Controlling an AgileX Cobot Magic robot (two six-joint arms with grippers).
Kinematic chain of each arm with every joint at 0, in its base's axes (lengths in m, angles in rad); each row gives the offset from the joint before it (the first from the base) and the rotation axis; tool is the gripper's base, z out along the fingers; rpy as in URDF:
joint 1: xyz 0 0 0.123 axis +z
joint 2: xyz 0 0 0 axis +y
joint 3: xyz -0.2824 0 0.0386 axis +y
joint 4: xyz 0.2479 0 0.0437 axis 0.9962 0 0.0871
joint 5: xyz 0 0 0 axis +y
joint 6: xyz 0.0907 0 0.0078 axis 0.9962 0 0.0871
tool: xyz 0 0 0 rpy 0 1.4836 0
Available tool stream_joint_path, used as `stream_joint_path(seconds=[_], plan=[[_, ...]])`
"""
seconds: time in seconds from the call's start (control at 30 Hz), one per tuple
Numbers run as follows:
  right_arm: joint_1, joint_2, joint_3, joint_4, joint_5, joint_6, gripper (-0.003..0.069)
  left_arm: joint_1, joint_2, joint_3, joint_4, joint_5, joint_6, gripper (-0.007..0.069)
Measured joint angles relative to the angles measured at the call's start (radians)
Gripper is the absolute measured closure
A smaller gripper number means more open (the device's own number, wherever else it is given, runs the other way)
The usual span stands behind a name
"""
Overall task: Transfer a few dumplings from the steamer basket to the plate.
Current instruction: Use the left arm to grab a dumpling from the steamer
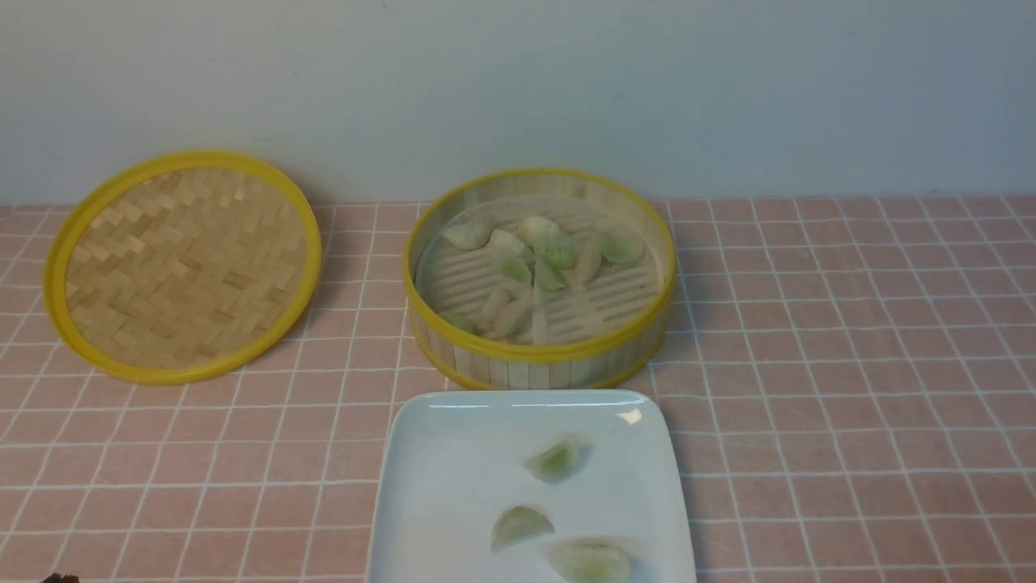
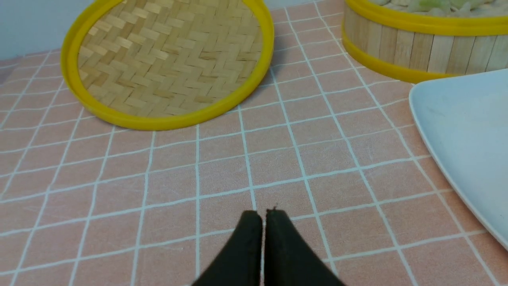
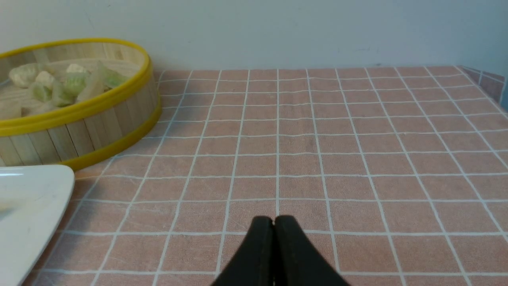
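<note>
left jaws: pressed together, only a hairline slit between the tips, nothing in them. They sit low over bare bench (image 2: 337,159), left of the plate (image 2: 468,131). The plate's corner is off to one side in that wrist view, clear of the jaws.

right jaws: also pressed together, empty, low over bare bench to the right of the plate. That wrist view catches a plate corner and the basket wall off to the side.

Plate: white, square, rounded corners, at the near side of the bench, centred, its near edge cut off by the front view. Three dumplings are on it, apart from each other, roughly down its middle. One (image 1: 555,461) is mid-plate, one (image 1: 520,525) nearer and slightly left, one (image 1: 591,561) nearest, at the frame's bottom edge. All look greenish.

steamer basket (image 1: 534,364): directly behind the plate, just beside its far rim; can't tell if they touch. Upright, lid off. The other dumplings are inside: a cluster (image 1: 558,253) across the far half, a few more (image 1: 506,312) toward the near-left wall. The near-right part of the floor is bare slats.

lid (image 1: 184,265): left of the basket, apart from it, woven face toward the camera. It is tilted, far rim up against the wall (image 1: 518,81).
</note>
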Motion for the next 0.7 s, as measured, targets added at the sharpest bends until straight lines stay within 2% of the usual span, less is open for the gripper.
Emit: stream_joint_path(seconds=[0.03,0.23,0.37,0.47,0.53,0.63,0.67,0.7], plan=[[0.000,0.000,0.000,0.000,0.000,0.000,0.0673,0.000,0.000,0.000,-0.003,-0.005,-0.003,0.0631],[0.000,0.000,0.000,0.000,0.000,0.000,0.0673,0.000,0.000,0.000,-0.258,-0.290,-0.176,0.0631],[0.000,0.000,0.000,0.000,0.000,0.000,0.0673,0.000,0.000,0.000,-0.396,-0.481,-0.231,0.0631],[0.000,0.000,0.000,0.000,-0.009,0.000,0.0673,0.000,0.000,-0.011,-0.453,-0.631,-0.283,0.0631],[0.000,0.000,0.006,0.043,-0.052,0.018,0.0673,0.000,0.000,-0.047,-0.452,-0.634,-0.302,0.0631],[0.000,0.000,0.008,0.158,-0.158,0.082,0.0673,0.000,0.024,-0.188,-0.420,-0.522,-0.305,0.0631],[0.000,0.000,0.008,0.278,-0.269,0.138,0.0673,0.000,0.091,-0.303,-0.386,-0.393,-0.305,0.0631],[0.000,0.000,0.008,0.343,-0.325,0.169,0.0673,0.000,0.134,-0.365,-0.372,-0.318,-0.305,0.0631]])
